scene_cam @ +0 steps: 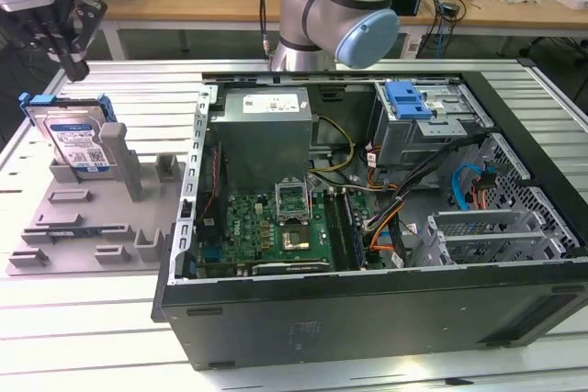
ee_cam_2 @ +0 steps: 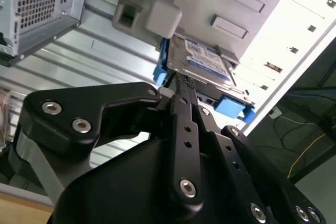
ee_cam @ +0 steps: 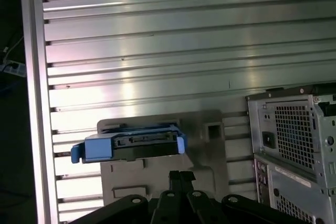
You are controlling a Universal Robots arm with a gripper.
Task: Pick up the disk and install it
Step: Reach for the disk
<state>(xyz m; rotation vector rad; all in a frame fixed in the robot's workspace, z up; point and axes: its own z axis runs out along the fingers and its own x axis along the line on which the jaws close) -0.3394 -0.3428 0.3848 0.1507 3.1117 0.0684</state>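
Disk [scene_cam: 78, 140] propped on edge in grey holder [scene_cam: 83, 218], on ribbed counter [scene_cam: 92, 346], at the exterior view's left of open computer case [scene_cam: 367, 309], claw [scene_cam: 78, 69] hung above, apart from it, fingers closed together, gripped nothing

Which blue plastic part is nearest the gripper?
The disk in its blue carrier, on the grey fixture by the gripper; the blue latch sits far off inside the case.

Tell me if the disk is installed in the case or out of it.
Out. The disk stands leaning in the grey holder, beside the open computer case.
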